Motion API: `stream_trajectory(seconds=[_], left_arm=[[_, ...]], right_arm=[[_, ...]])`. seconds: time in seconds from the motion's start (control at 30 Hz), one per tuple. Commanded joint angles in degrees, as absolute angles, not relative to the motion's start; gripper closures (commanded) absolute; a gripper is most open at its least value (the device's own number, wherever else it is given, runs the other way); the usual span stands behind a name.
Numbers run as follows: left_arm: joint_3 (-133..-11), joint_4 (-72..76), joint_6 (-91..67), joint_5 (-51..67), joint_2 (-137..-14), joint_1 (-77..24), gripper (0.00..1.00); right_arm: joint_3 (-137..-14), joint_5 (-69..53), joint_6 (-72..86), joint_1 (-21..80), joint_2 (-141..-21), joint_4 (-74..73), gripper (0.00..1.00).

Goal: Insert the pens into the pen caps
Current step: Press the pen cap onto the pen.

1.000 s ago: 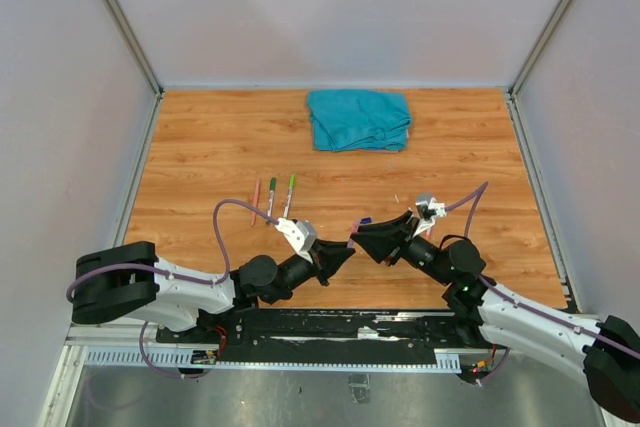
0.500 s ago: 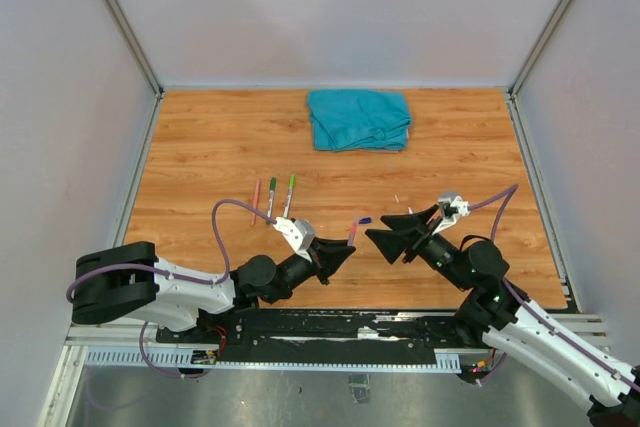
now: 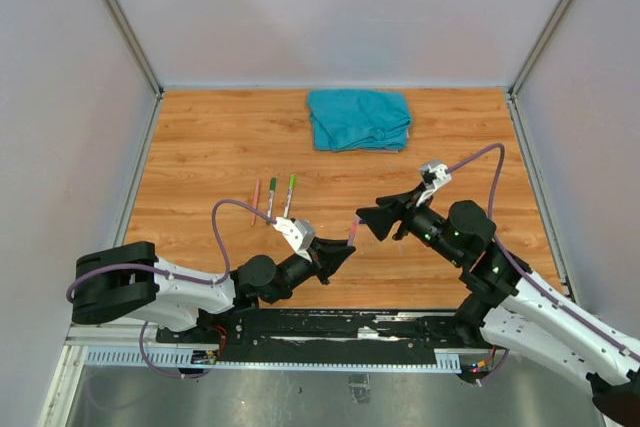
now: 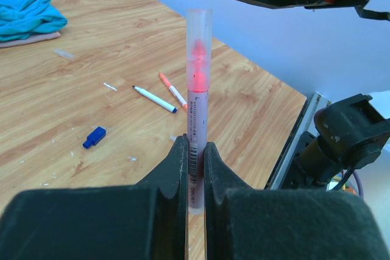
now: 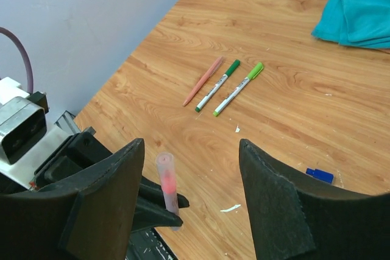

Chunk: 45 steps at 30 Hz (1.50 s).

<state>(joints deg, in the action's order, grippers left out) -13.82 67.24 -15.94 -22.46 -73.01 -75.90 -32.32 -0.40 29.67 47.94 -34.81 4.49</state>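
The left gripper (image 4: 195,156) pinches the red pen (image 4: 196,108) near the barrel's base. The pen's long axis runs upright across the fingertips, with the clear cap (image 4: 199,28) uppermost, pointing toward the right gripper (image 5: 190,150). That gripper's jaws stand spread, and the cap sits just ahead of them, nearer one finger. A second ago they were less open, near the pen's tip; they have since opened wider and drawn back.

No legible txt. The red pen (image 4: 197,120), upright in the left wrist view, has a line of small dark print (image 4: 195,111) along its pale barrel. A barcode (image 4: 194,161) sits lower down, between the left gripper (image 4: 195,150) fingertips. Print too small to read, possibly brand + model no.
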Motion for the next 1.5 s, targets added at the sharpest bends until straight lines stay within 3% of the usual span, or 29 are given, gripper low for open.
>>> stream_trajectory(seconds=[0.0,0.3,0.67,1.47], left_arm=[[-15.3,70.2,-15.9,-23.7,-72.9,-76.3,0.99],[-14.8,70.4,-16.0,-24.0,-72.6,-76.3,1.00],[-14.7,70.4,-16.2,-24.4,-72.5,-76.3,1.00],[-15.3,70.5,-16.2,-24.5,-73.3,-76.3,1.00]], right_arm=[[-36.2,-5.5,29.4,47.1,-39.9,4.4,0.39],[-36.7,-12.6,29.6,47.1,-45.9,9.1,0.55],[-31.8,-12.0,27.3,47.2,-46.3,9.9,0.99],[-12.4,-6.0,29.7,54.8,-45.8,18.5,0.99]])
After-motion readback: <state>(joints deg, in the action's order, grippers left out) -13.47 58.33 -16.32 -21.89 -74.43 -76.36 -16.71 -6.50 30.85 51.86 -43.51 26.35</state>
